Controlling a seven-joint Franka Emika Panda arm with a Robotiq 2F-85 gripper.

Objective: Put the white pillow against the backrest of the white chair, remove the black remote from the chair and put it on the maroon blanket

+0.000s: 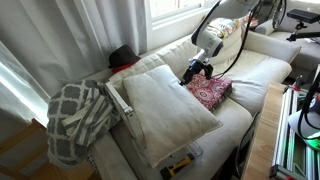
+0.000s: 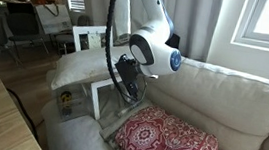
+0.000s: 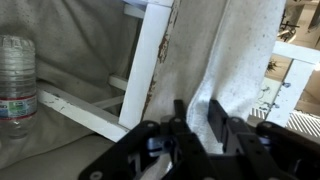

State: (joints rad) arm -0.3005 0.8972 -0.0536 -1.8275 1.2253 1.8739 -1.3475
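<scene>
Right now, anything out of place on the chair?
Yes. The white pillow lies flat across the seat of the white chair, not against its backrest. The chair's own white slatted frame juts out at its edge. A black-and-yellow tool sits at the seat's front edge, and a water bottle shows beside the frame.

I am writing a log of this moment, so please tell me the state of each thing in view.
white pillow: lying on the white chair, not propped up against the backrest.
maroon blanket: folded, on the seat.
gripper: at the pillow's edge; partly open; whether it is closing is unclear.
water bottle: standing upright.
black remote: not visible.
</scene>
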